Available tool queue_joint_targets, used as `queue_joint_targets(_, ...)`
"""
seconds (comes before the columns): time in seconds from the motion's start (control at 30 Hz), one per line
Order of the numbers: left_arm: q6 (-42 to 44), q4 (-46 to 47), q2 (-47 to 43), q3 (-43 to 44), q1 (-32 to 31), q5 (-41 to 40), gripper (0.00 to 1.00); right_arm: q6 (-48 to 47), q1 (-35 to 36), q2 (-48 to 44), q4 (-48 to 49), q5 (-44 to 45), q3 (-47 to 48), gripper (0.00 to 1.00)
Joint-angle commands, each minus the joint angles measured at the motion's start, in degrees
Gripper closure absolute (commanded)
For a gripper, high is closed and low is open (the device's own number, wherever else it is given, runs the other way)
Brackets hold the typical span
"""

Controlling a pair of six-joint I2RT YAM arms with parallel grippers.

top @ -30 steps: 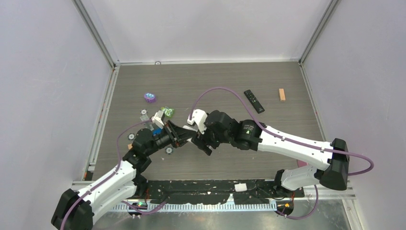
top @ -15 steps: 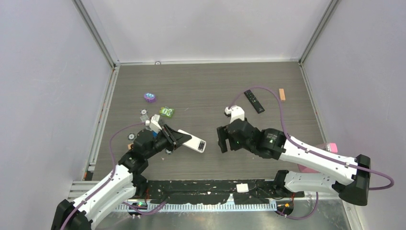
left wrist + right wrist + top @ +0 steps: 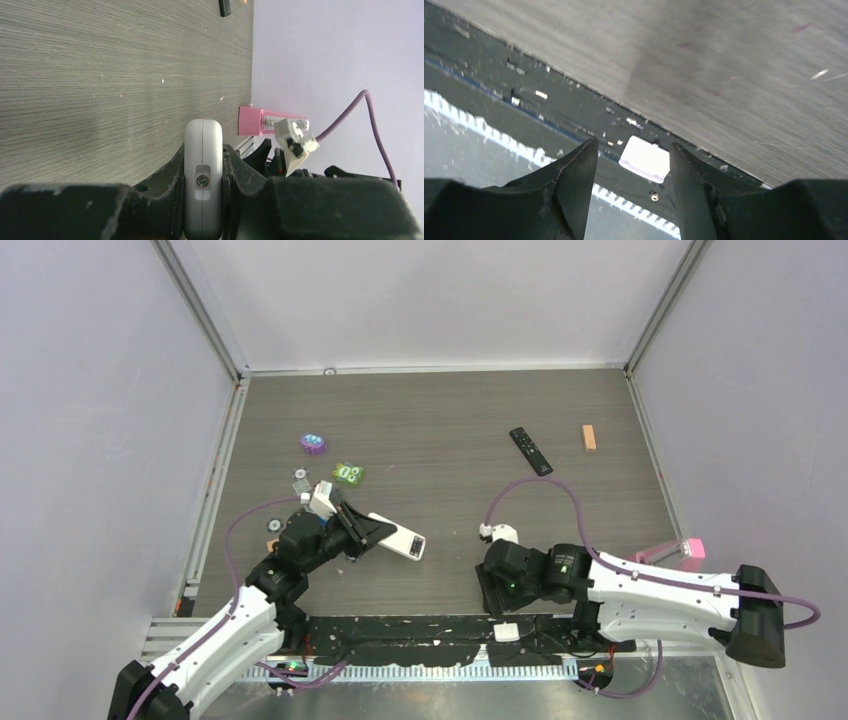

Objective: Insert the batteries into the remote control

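Left pincer [image 3: 362, 531] clamps the white remote [image 3: 400, 538], which juts out to its right; right pincer [image 3: 632, 146], fingers spread, frames a small white piece [image 3: 645, 159].

**Soft light above, blur at my right wrist**

Even, bright light fills my cell from overhead. The table [image 3: 430, 410] shows no glare, and my arms cast faint shadows. My right wrist view is smeared, wood grain streaking toward 4 o'clock. At 6 o'clock in my left wrist view, my left fingers [image 3: 240, 175] look dark and soft-edged beside the bright remote [image 3: 202, 145].

orange block [image 3: 589, 437] far rt, purple disc [image 3: 313, 444], green pkt [image 3: 348, 473] left, pink box [image 3: 688, 546]
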Motion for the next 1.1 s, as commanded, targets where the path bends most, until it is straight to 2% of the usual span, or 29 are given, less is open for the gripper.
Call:
queue_joint_targets(0.0, 0.99, 1.20, -0.72, 1.83, 0.23, -0.83, 1.00, 0.80, 5.28, 2.36, 0.77, -4.72, -0.84, 0.41)
queue_joint_targets(0.23, 0.99, 0.56, -1.17, 1.47, 0.22, -1.41, 1.00, 6.12, 11.79, 5.37, -0.99, -1.78, -2.28, 0.42)
queue_joint_targets(0.37, 1.14, 0.43, -1.01, 1.58, 0.27, -1.48, 1.00, 5.51, 14.88, 6.81, 0.23, -2.73, -3.01, 0.47)
queue_joint_targets(0.5, 1.17, 0.12, -1.12, 1.48, 0.30, -1.46, 1.00, 3.42, 16.66, 7.84, 1.49, -2.61, -3.46, 0.49)
queue_joint_targets(0.8, 1.52, -0.73, -1.97, 1.80, 0.50, -1.58, 1.00, 0.17, 17.74, 6.84, 5.19, -3.57, -5.71, 0.42)
queue_joint_targets(0.97, 1.67, -1.34, -2.46, 1.95, 0.74, -1.77, 1.00, -0.41, 18.68, 8.06, 6.63, -2.19, -7.04, 0.49)
queue_joint_targets(1.07, 1.71, -1.55, -2.74, 1.95, 0.83, -1.76, 1.00, -0.24, 19.27, 8.84, 7.35, -1.11, -7.83, 0.60)
